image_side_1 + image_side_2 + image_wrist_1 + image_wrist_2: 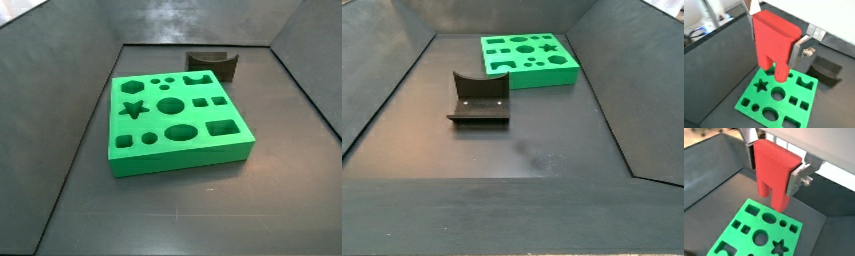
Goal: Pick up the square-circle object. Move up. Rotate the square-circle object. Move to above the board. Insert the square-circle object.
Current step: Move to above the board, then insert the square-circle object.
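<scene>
Gripper (pixel 777 37): seen only in both wrist views, above the board; its silver fingers (pixel 799 175) are clamped on the square-circle object.
Square-circle object (pixel 773 42): red peg, hanging with its prongs down over the board.
Board (pixel 174 120): green slab on the dark floor, shaped holes facing up.
Fixture (pixel 478 98): dark bracket beside the board, apart from it.

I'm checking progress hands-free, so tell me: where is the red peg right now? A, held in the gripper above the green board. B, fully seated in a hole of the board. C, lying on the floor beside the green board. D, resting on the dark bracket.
A: in both wrist views the red peg sits between the gripper fingers, hanging over the green board; no peg shows in the side views.
</scene>
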Tool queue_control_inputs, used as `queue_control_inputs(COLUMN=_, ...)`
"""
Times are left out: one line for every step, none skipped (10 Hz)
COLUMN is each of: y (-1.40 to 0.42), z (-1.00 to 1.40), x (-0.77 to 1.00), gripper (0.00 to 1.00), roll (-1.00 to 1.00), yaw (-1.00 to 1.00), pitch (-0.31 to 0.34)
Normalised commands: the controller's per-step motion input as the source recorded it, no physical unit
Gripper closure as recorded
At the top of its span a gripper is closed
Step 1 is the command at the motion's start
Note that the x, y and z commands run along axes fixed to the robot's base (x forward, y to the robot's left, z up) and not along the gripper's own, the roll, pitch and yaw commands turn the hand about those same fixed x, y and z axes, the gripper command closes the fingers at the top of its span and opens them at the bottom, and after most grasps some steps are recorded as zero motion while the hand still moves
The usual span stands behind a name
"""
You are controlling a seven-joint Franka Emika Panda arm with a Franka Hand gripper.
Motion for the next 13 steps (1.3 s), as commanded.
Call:
queue_control_inputs(y=-0.04, z=0.02, x=0.09, gripper=1.00, roll=0.17, yaw=0.34, pitch=0.166)
queue_control_inputs(y=-0.30, z=-0.83, x=-0.09, gripper=1.00, roll=0.13, yaw=0.79, pitch=-0.156)
queue_control_inputs(y=-0.32, z=-0.85, x=-0.09, gripper=1.00, roll=0.12, yaw=0.79, pitch=-0.140)
queue_control_inputs(y=-0.33, z=-0.84, x=-0.06, gripper=1.00, roll=0.11, yaw=0.80, pitch=-0.126)
queue_control_inputs(y=-0.33, z=-0.83, x=-0.04, gripper=1.00, roll=0.11, yaw=0.80, pitch=-0.123)
queue_control_inputs(y=-0.26, z=-0.78, x=-0.05, gripper=1.00, roll=0.09, yaw=0.85, pitch=-0.169)
queue_control_inputs(y=-0.29, z=-0.80, x=-0.05, gripper=1.00, roll=0.10, yaw=0.83, pitch=-0.177)
queue_control_inputs(y=-0.23, z=-0.82, x=0.00, gripper=1.00, roll=0.10, yaw=0.69, pitch=-0.176)
queue_control_inputs(y=0.00, z=-0.95, x=0.00, gripper=1.00, roll=0.05, yaw=0.37, pitch=-0.130)
queue_control_inputs(y=0.00, z=-0.88, x=-0.05, gripper=1.00, roll=0.00, yaw=0.00, pitch=-0.123)
queue_control_inputs(y=0.00, z=-0.84, x=-0.15, gripper=1.00, roll=0.00, yaw=0.00, pitch=-0.124)
queue_control_inputs(y=0.00, z=-0.88, x=-0.16, gripper=1.00, roll=0.00, yaw=0.00, pitch=-0.153)
queue_control_inputs(y=0.00, z=-0.92, x=-0.23, gripper=1.00, roll=0.00, yaw=-0.01, pitch=-0.189)
